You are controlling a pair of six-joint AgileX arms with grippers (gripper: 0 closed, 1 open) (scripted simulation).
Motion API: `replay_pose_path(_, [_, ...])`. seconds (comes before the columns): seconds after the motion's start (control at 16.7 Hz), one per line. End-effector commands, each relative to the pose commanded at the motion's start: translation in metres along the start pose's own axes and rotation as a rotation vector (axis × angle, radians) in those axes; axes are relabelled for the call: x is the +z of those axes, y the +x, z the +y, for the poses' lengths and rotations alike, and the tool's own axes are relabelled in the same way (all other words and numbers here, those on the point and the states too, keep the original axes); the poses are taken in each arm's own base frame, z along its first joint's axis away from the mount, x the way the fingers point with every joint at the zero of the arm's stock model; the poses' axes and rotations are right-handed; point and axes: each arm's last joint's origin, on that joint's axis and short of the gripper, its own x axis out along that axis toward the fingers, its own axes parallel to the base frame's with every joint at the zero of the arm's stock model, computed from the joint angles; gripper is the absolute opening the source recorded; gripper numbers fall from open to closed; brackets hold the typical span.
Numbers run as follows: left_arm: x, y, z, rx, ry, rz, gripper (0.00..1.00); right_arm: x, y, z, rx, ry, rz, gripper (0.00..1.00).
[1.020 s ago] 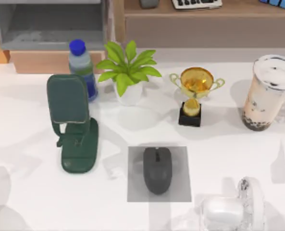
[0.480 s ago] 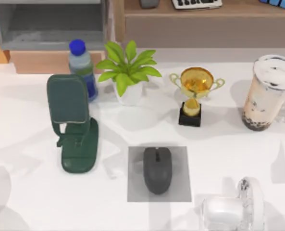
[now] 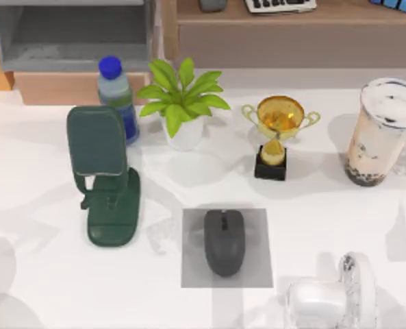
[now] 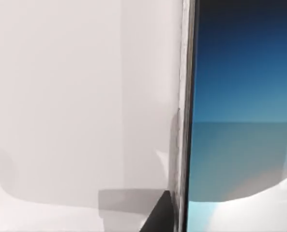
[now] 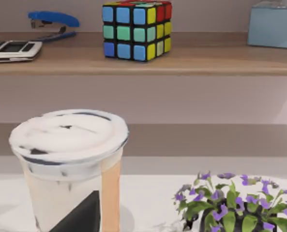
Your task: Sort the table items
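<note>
A dark grey computer mouse (image 3: pixel 224 242) lies on a grey square pad (image 3: pixel 192 274) at the table's front middle. The tall milk-tea cup (image 3: pixel 379 132) with dark pearls stands upright at the far right; the right wrist view has the cup (image 5: pixel 70 169) very close, with a dark corner of my right gripper (image 5: pixel 80 215) in front of it. In the left wrist view the smartphone (image 4: pixel 240 116), its screen glowing blue, stands edge-on right before the camera, and a dark corner of my left gripper (image 4: pixel 158 217) lies against its edge.
A green phone stand (image 3: pixel 103 175) stands at the left, with a water bottle (image 3: pixel 117 96), a potted plant (image 3: pixel 182 103) and a gold trophy (image 3: pixel 276 133) behind. A translucent white object (image 3: pixel 333 298) sits at the front right. Shelves run along the back. A purple-flowered plant (image 5: pixel 235 203) is beside the cup.
</note>
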Motion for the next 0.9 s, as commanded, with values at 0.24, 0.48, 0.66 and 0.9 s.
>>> replay_pose_path(0.24, [0.000,0.000,0.000,0.000,0.000,0.000,0.00,0.000,0.000,0.000,0.000,0.000,0.000,1.00])
replay_pose_path(0.48, [0.000,0.000,0.000,0.000,0.000,0.000,0.00,0.000,0.000,0.000,0.000,0.000,0.000,1.00])
replay_pose_path(0.66, [-0.001,-0.016,-0.003,0.000,-0.005,-0.015,0.00,0.000,0.000,0.000,0.000,0.000,0.000,1.00])
replay_pose_path(0.9, [-0.001,-0.037,-0.003,-0.007,-0.003,-0.011,0.00,0.000,0.000,0.000,0.000,0.000,0.000,1.00])
